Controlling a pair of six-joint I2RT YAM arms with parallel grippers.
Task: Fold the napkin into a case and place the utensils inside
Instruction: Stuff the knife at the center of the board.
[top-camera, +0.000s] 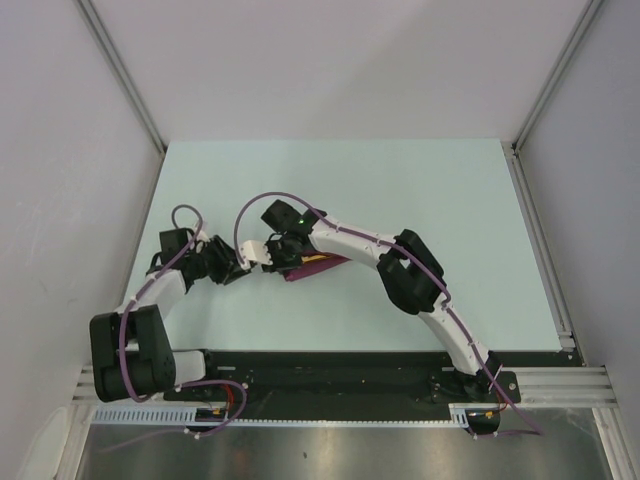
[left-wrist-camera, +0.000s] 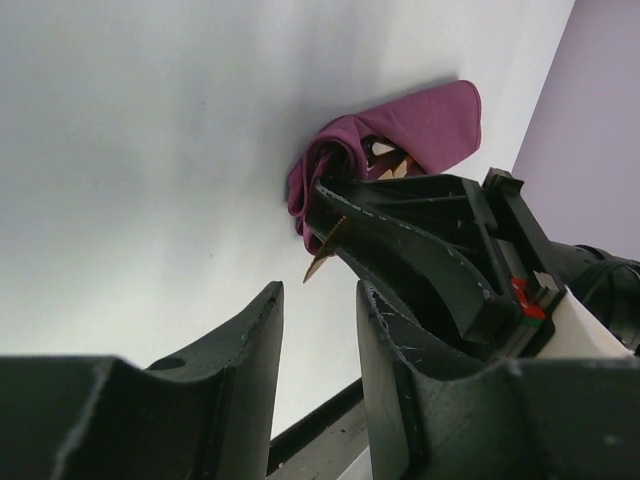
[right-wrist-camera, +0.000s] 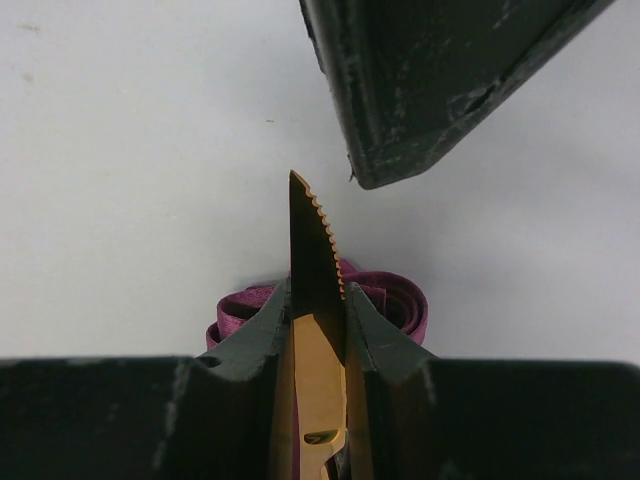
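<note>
The napkin lies folded as a narrow plum-magenta case (top-camera: 320, 266) (left-wrist-camera: 425, 120) on the table, its open end towards my left arm. My right gripper (right-wrist-camera: 318, 296) (top-camera: 274, 256) is shut on one of the utensils, a golden-yellow knife (right-wrist-camera: 314, 240), just in front of that open end. The serrated tip (left-wrist-camera: 318, 262) sticks out past the fingers, and the cloth (right-wrist-camera: 400, 300) shows behind them. Something pale sits in the case's mouth (left-wrist-camera: 383, 150); I cannot tell what it is. My left gripper (left-wrist-camera: 320, 300) (top-camera: 240, 266) stands open and empty beside the right gripper's fingers (left-wrist-camera: 400, 240).
The pale table (top-camera: 400, 190) extends behind and to the right of the case. Grey walls close in the sides. A black strip and metal rail (top-camera: 330, 372) run along the near edge. One left finger (right-wrist-camera: 430, 80) hangs close above the knife tip.
</note>
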